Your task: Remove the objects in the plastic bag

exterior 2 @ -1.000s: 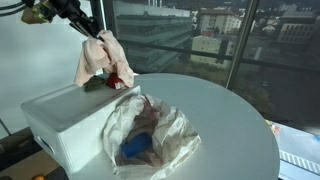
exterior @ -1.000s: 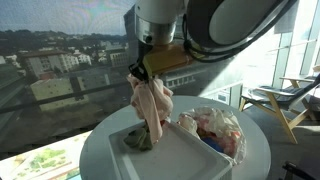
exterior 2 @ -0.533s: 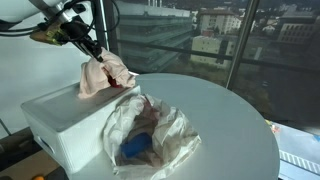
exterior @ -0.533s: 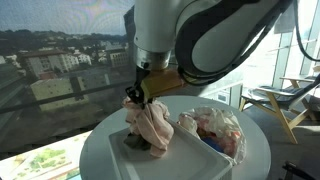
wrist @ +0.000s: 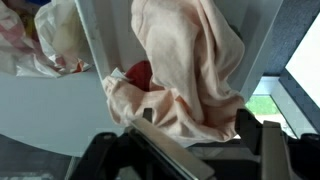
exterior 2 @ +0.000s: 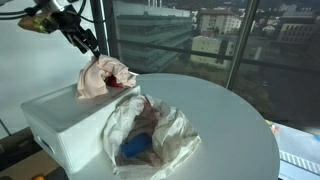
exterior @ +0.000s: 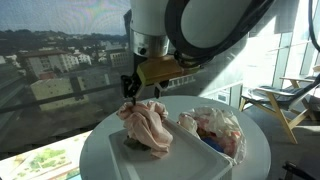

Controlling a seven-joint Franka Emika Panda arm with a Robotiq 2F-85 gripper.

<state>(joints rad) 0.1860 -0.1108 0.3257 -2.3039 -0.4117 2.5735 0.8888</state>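
Exterior view: end effector (exterior: 130,91) let go, now abv cloth (exterior: 148,125)

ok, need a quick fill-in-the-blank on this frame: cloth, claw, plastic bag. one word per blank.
1. The pink cloth lies on top of the white ____.
2. The claw hangs ____ the cloth, open.
3. Inside the plastic bag a ____ object shows.
4. The bag rests on the round ____ table.
Missing words: box; above; blue; white.
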